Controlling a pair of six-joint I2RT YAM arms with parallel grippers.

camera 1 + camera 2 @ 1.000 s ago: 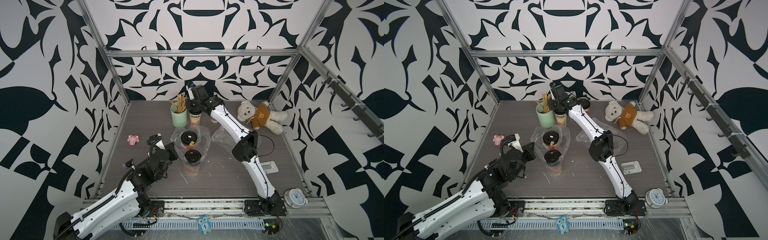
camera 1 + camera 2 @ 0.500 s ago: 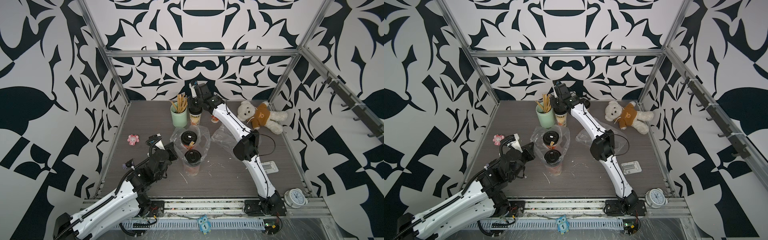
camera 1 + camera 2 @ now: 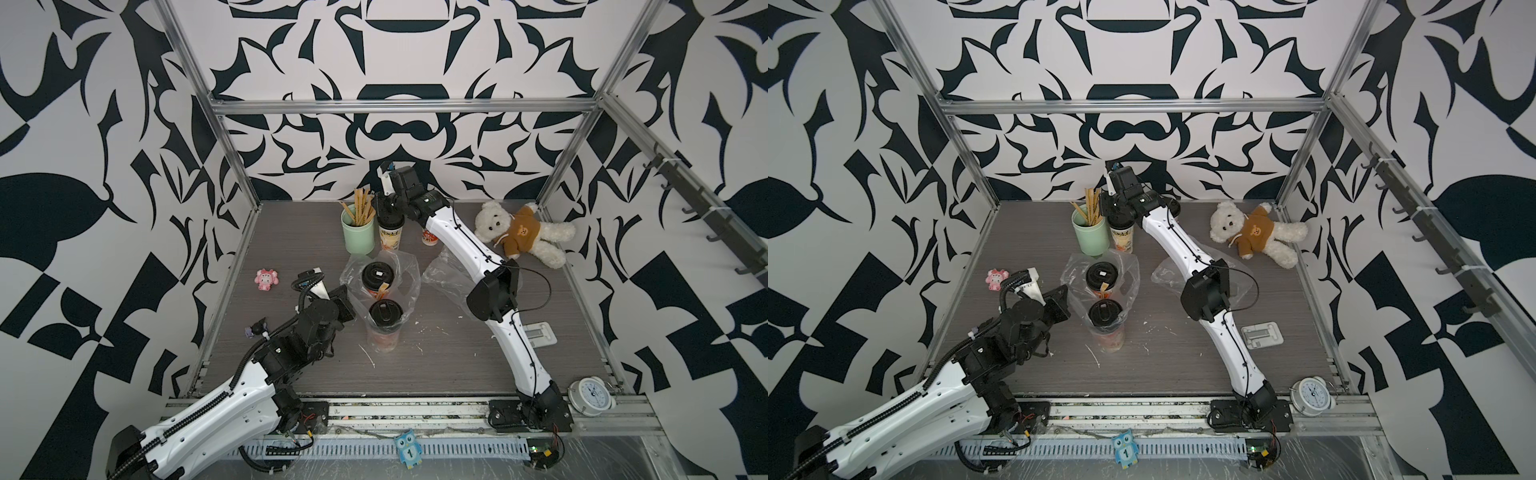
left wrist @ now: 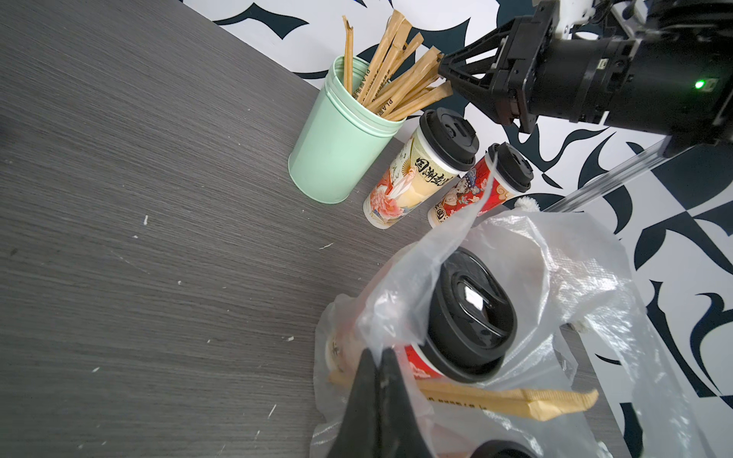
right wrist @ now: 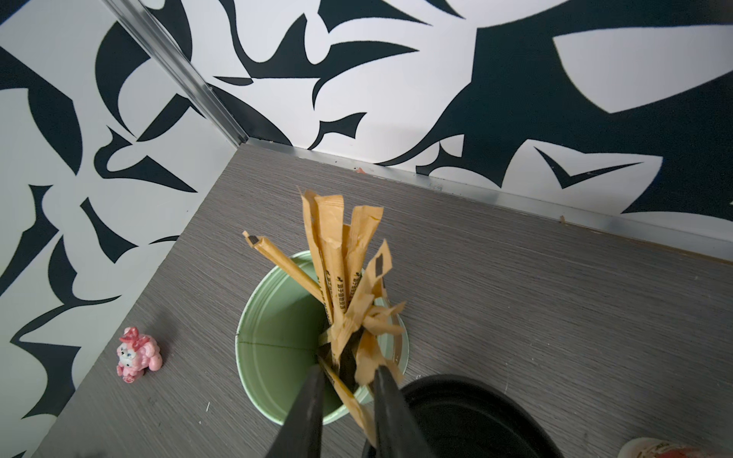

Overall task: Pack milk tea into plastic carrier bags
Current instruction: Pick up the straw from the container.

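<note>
Near the back edge of the grey wood-grain table (image 3: 436, 365), the right gripper (image 5: 348, 370) hangs over the mint-green cylindrical holder (image 5: 277, 349). Its jaws stand partly apart, with the ends of the brown paper-wrapped sticks (image 5: 337, 253) between them. Just beside the holder stands a cream-yellow paper cup (image 4: 412, 174) with a black dome lid, then a red-sleeved paper cup (image 4: 472, 190). At the table's middle, a clear crinkly plastic carrier bag (image 3: 409, 270) holds two more black-lidded cups (image 3: 377, 276), both upright, and a loose brown stick (image 4: 496, 400). The left gripper (image 4: 377, 351) is closed, its tips against the bag's rim; whether it pinches plastic I cannot tell. A second clear bag (image 3: 444, 274) lies flat under the right arm.
</note>
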